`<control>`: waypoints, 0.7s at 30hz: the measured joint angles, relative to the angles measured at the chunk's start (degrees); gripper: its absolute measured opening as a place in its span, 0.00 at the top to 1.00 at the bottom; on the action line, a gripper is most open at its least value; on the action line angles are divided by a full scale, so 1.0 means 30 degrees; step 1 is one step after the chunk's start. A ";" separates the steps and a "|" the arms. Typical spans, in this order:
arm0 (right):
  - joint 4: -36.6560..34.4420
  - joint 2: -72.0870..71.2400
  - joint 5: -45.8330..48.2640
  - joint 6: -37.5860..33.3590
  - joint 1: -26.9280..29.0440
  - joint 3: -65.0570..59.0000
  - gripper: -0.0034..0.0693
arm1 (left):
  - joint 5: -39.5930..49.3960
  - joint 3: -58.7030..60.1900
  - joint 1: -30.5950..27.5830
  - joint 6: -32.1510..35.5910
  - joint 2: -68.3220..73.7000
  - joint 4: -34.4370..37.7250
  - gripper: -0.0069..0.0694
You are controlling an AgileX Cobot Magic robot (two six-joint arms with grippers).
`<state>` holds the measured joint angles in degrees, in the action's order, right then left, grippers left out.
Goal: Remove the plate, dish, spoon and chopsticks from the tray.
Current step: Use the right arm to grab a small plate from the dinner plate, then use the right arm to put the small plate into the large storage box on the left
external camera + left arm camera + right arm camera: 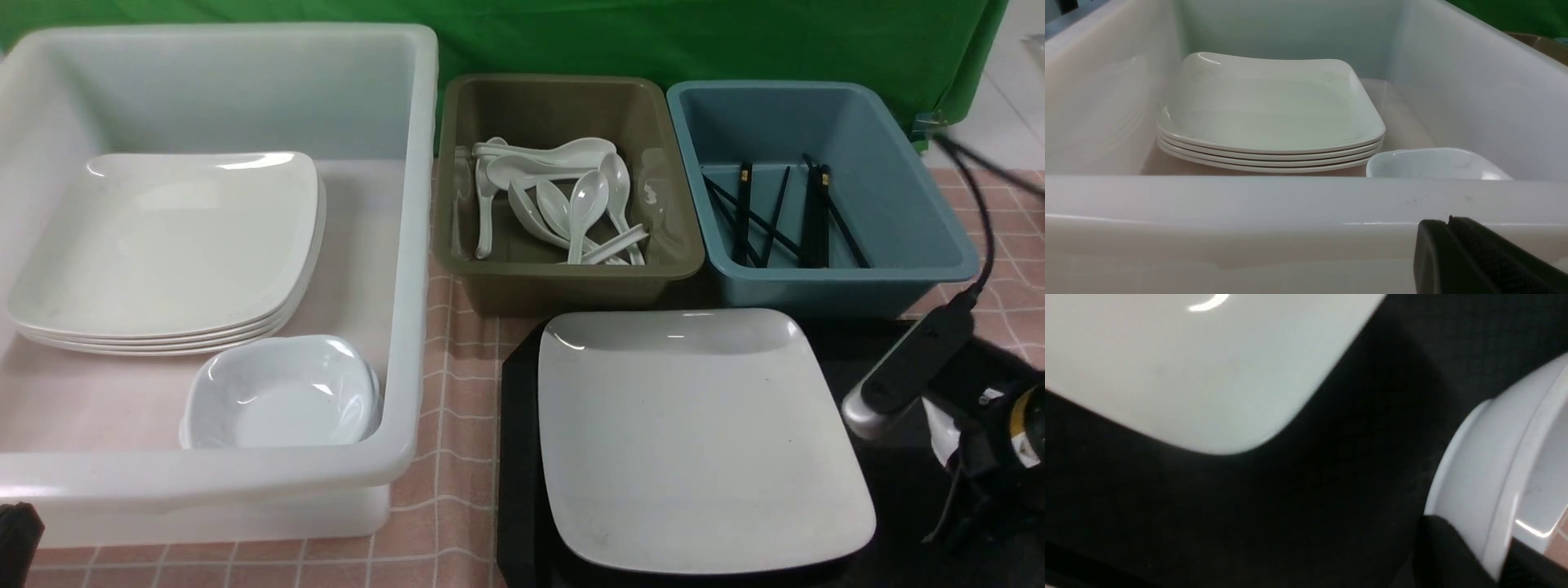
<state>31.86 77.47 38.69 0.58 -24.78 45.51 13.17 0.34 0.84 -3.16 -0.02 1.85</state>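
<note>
The large white plate (694, 441) lies on the black tray (518, 457), left of my right arm (1000, 429). In the right wrist view my right gripper (1488, 545) is shut on the rim of the small white dish (1486, 465), which stands tilted over the tray (1290, 506) beside a corner of the plate (1200, 375). In the front view only a sliver of the dish (939, 433) shows. My left gripper (1449, 223) is shut and empty, just outside the white tub's near wall. No spoon or chopsticks show on the tray.
The white tub (412, 269) holds a stack of plates (163, 245) and nested dishes (282, 392). An olive bin (457, 204) holds several spoons, a blue bin (922, 188) holds chopsticks. Both bins stand just behind the tray. A cable (984, 204) hangs at the right.
</note>
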 joint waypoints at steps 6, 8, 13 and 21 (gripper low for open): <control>-0.7290 -0.3500 0.0506 -0.3559 0.0000 0.3543 0.84 | 0.0000 0.0000 0.0000 0.0000 0.0000 0.0000 0.90; -1.1810 -0.3668 0.0443 -0.6411 -0.0031 0.5130 0.84 | 0.0000 0.0000 0.0000 0.0000 0.0000 0.0000 0.90; -2.0296 -0.1969 0.0420 -1.3212 -0.1663 0.8394 0.84 | 0.0000 0.0000 0.0000 0.0000 0.0000 0.0000 0.90; -2.2500 0.6035 0.0084 -1.8819 -0.6550 1.5208 0.84 | 0.0000 0.0000 0.0000 0.0000 0.0000 0.0000 0.90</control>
<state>-35.64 95.58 38.95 -55.88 -44.43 91.14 13.17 0.34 0.84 -3.16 -0.02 1.85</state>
